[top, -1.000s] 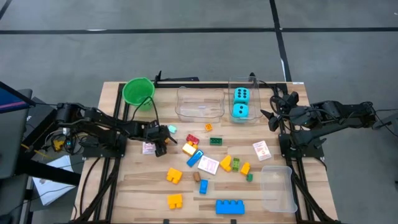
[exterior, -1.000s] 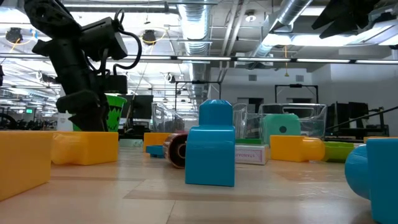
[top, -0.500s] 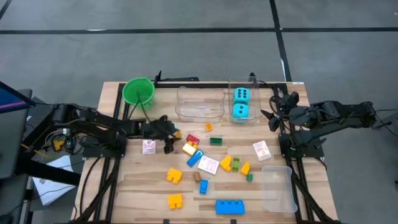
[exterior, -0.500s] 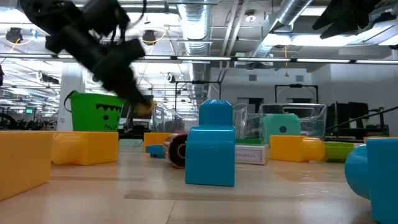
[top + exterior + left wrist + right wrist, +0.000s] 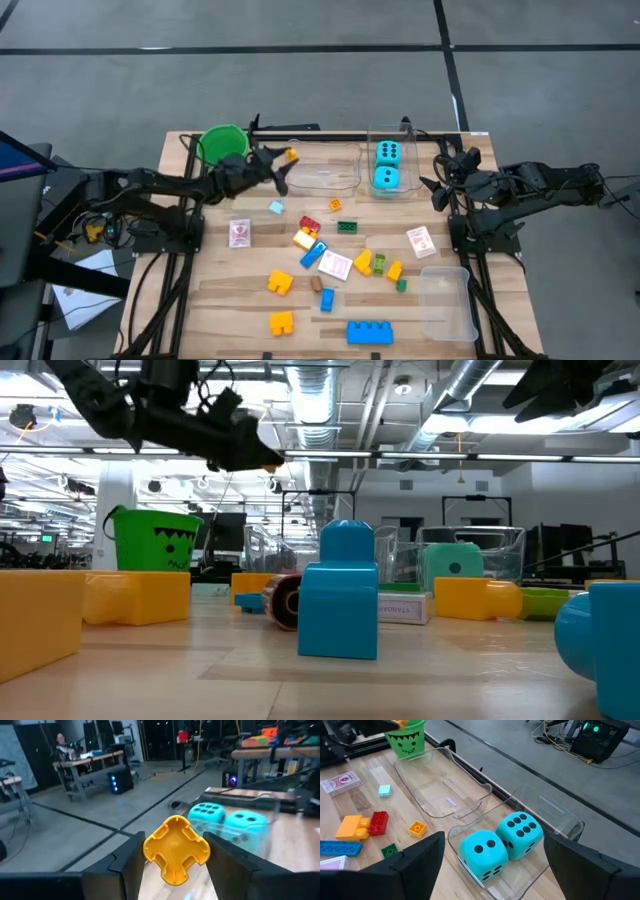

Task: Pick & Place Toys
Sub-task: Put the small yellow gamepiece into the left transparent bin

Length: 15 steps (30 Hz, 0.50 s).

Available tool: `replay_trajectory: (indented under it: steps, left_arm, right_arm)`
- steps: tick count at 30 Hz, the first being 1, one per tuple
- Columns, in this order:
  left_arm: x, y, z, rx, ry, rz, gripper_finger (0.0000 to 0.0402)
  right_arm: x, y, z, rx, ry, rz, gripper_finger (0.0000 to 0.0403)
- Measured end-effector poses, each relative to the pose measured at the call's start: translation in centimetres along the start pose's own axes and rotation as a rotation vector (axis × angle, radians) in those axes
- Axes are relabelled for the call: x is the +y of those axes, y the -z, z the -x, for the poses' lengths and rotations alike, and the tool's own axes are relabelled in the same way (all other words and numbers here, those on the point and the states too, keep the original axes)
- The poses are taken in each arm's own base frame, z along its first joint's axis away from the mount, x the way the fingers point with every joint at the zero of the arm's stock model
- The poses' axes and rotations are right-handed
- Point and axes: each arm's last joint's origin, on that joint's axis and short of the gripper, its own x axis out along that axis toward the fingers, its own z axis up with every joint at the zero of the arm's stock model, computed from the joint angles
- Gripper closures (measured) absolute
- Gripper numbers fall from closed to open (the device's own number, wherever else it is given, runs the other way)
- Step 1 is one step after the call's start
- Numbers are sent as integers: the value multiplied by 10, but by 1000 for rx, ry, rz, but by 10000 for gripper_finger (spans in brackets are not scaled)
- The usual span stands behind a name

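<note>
Wooden slats form the desk (image 5: 230,300), set on a grey floor; the low view looks past it into a workshop with ceiling ducts.

Left hand (image 5: 281,165): raised above the desk at about 11 o'clock from the desk centre, between the green bucket (image 5: 221,143) and the empty clear tub (image 5: 322,166). Its fingers are closed on a small orange block (image 5: 176,849), pinched from both sides in the left wrist view. Right hand (image 5: 440,176): waiting at the 2 o'clock edge, fingers spread wide, holding nothing.

Risks, as judged from this moment: the block is held only by two flat sides, so a quick swing could twist it loose before it is over a container. A release made too early would likely drop it on the tub's near rim or between bucket and tub.

Containers: the empty clear tub at 12 o'clock appears to hold nothing. The second clear tub (image 5: 404,135), just beside it toward 1 o'clock, holds two cyan dice (image 5: 500,842), which touch. A third clear tub (image 5: 448,305) at 4 o'clock appears empty. What the green bucket contains cannot be told.

Remaining toys lie loose mid-desk: yellow blocks (image 5: 280,284), a long blue block (image 5: 369,332), a red block (image 5: 310,224) and playing cards (image 5: 239,234).
</note>
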Motion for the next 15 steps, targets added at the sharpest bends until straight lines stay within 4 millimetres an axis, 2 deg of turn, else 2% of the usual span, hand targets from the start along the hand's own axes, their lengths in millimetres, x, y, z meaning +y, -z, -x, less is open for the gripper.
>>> replay_trajectory:
  steps: [4,9,15]
  left_arm:
    - [6,7,-19,32,-8,27,216]
    - [1,20,-39,94,-4,27,215]
    - [-2,29,-45,126,-2,18,205]
  right_arm:
    - [0,0,0,-1,1,3,72]
    - [0,0,0,2,3,12,72]
    - [-1,1,0,10,7,20,72]
